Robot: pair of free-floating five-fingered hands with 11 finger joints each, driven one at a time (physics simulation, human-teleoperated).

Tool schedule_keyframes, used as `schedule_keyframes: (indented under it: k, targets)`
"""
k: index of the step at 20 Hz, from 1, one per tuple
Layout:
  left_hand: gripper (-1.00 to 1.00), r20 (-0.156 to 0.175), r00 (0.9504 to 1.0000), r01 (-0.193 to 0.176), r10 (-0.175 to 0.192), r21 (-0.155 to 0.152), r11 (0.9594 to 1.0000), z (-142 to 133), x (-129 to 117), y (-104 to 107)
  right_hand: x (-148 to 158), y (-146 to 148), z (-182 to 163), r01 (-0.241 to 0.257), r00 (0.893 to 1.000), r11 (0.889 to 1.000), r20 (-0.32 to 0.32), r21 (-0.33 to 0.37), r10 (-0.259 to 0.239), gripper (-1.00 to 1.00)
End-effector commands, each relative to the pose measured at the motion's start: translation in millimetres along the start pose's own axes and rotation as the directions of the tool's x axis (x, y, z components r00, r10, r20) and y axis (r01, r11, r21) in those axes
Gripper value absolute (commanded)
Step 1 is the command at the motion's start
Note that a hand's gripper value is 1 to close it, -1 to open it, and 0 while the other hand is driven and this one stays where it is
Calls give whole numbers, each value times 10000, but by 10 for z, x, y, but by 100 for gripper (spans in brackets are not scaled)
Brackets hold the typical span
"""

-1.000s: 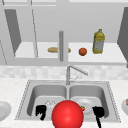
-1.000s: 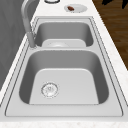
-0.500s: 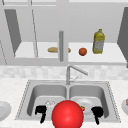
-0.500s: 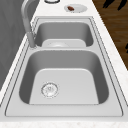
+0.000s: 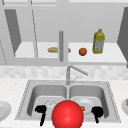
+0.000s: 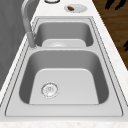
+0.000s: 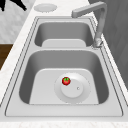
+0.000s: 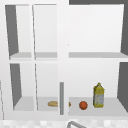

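Left hand [image 5: 41, 111] and right hand [image 5: 97, 111] hover low in the frame over the double sink's [image 5: 110, 98] front rim, flanking a big red ball [image 5: 67, 115]. Neither touches it, and I cannot tell whether they are clenched. Right of the ball, a plate [image 7: 83, 96] bears a small tomato [image 7: 66, 80].

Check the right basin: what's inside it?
A plate lies in the right basin, with a small tomato on it. In the front view the red ball covers part of the plate.
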Motion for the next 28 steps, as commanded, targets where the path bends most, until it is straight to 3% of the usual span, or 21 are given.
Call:
schedule_keyframes:
  k: [1,9,11,12,14,16,17,20,21,22,23,26,28]
  targets:
    - [-100,749,9948,759,-696,-849,9935,17,63,85,0,0,0,0,10000,10000,0,0,0,0]
    - [-100,553,9918,1194,-1156,-716,9903,57,210,351,0,1,-1,22,10000,10000,-8,-16,-22,0]
    - [-100,361,9924,1190,-1174,-469,9918,-3,259,412,0,1,-1,25,10000,10000,-9,-18,-25,0]
    - [-100,189,9926,1203,-1200,-178,9926,-9,283,446,0,1,-1,26,10000,10000,-10,-19,-26,0]
    - [-100,-28,9955,951,-951,194,9953,-3,298,434,0,1,-1,28,10000,10000,-11,-21,-29,0]
    - [-100,-250,9979,611,-604,273,9978,2,295,449,0,1,-1,30,10000,10000,-12,-22,-30,0]
    - [-100,-35,9981,623,-623,83,9980,0,254,458,0,1,-1,31,10000,10000,-12,-22,-31,0]
    - [-100,16,9972,745,-745,92,9972,21,273,450,0,1,-1,33,10000,10000,-13,-23,-33,0]
    - [-100,184,9966,799,-800,25,9968,-6,250,472,0,1,-1,34,10000,10000,-13,-24,-34,0]
    - [-100,65,9969,789,-789,75,9969,-44,269,473,0,1,-1,34,10000,10000,-13,-24,-34,0]
    - [-100,-25,9963,858,-858,158,9962,-69,317,482,0,1,-1,34,10000,10000,-13,-24,-35,0]
    - [-100,117,9963,842,-855,829,9930,-72,345,644,0,1,-1,36,10000,10000,-14,-25,-36,0]
    - [-100,-63,9945,1041,-1041,1253,9866,-101,357,572,0,1,-1,36,10000,10000,-14,-25,-36,0]
